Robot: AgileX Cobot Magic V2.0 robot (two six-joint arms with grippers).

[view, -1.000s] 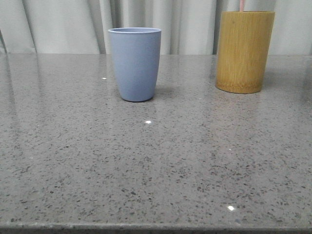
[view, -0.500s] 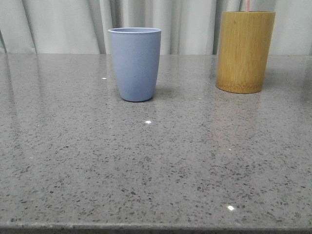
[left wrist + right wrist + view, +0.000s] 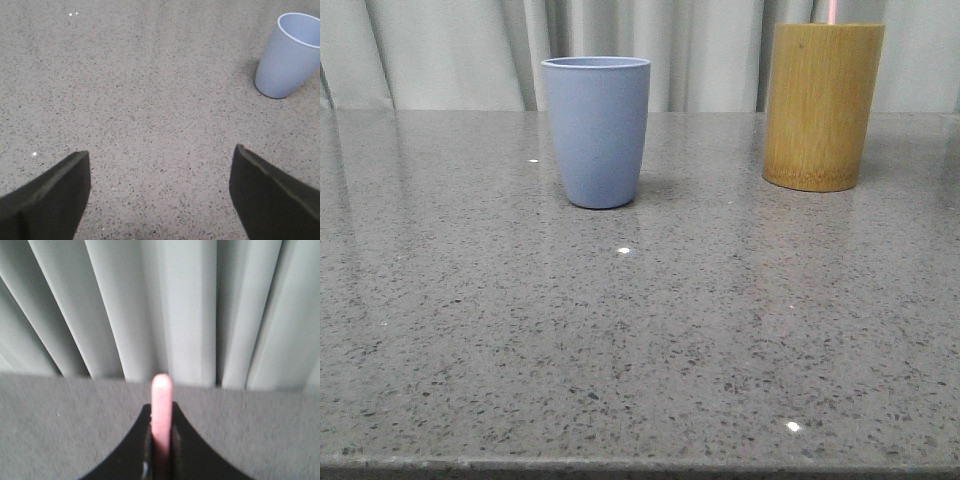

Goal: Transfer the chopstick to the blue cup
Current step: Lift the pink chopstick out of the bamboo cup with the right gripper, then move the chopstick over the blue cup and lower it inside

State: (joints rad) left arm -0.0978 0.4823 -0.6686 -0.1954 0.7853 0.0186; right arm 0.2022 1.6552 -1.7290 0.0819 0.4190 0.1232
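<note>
Item 1, the blue cup (image 3: 597,131): stood upright on the speckled grey table (image 3: 640,340), left of centre in the front view, mouth up. The left wrist view caught the same cup (image 3: 289,56) from above, showing its pale rim and part of its interior, which the front view did not.

Item 2, the bamboo holder (image 3: 823,105): a yellow-brown cylinder standing upright to the right of the blue cup, well apart from it, slightly taller.

Item 3, the chopstick (image 3: 832,11): in the front view a short pink sliver rose above the holder's rim to the top edge of the picture. The right wrist view showed its rounded pink tip (image 3: 162,410) close up and blurred, standing between the two dark fingers.

Item 4, the right gripper (image 3: 161,440): fingers pressed together against the chopstick, pinching it, with grey table and pleated white curtain (image 3: 150,305) beyond.

Item 5, the left gripper (image 3: 160,192): fingers spread wide over bare tabletop, nothing between them, the blue cup off to one side and well clear.

Item 6, the curtain: also hung behind the table's far edge in the front view.
</note>
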